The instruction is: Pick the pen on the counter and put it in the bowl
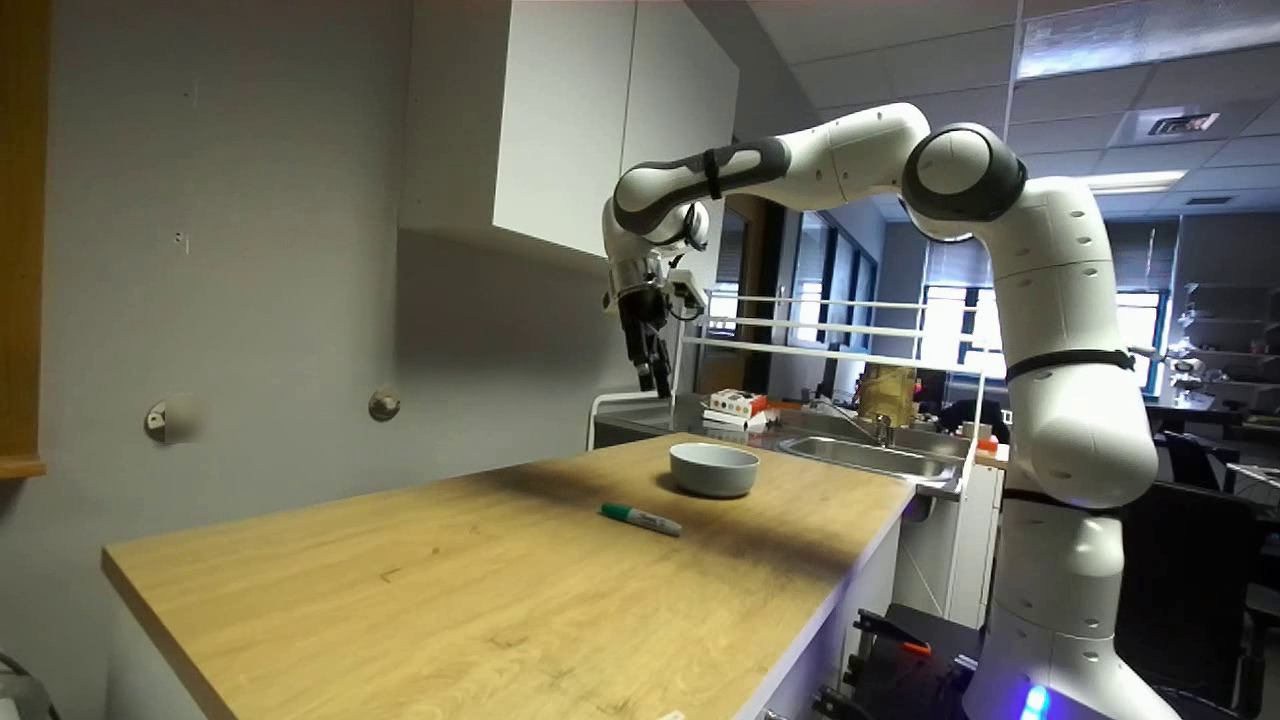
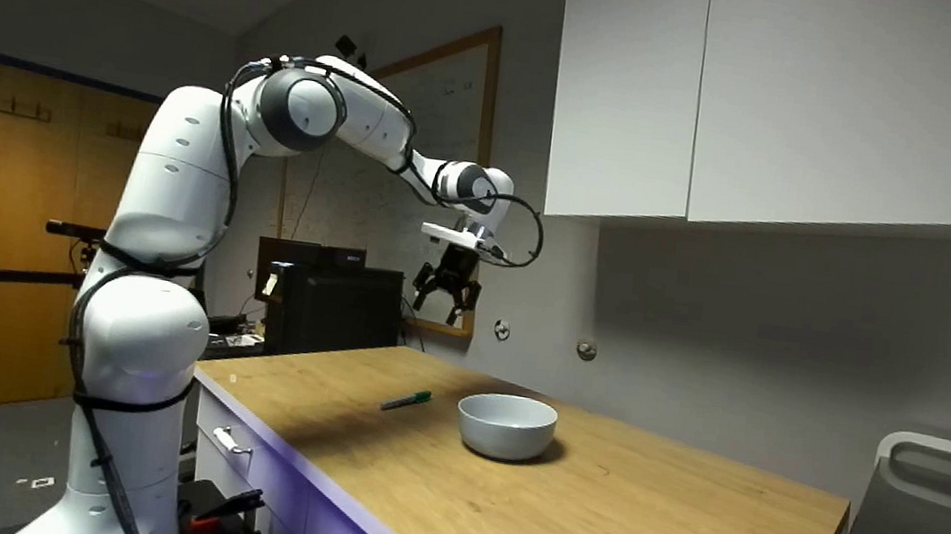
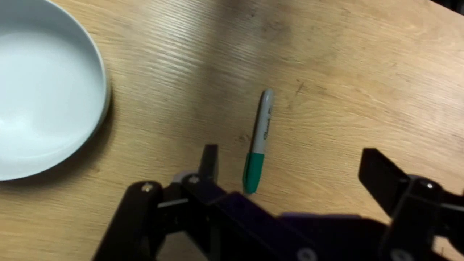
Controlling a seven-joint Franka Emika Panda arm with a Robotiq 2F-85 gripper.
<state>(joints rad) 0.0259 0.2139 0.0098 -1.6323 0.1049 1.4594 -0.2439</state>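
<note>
Wrist view: bowl cut off by top/L edges, tool by btm/R.

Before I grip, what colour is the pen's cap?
The pen's cap is green, best seen in the wrist view.

White wall cabinets are hanging in both exterior views. In an exterior view, a red-and-white box is sitting near a metal sink. In an exterior view, a black box is standing before a wood-framed whiteboard.
</note>
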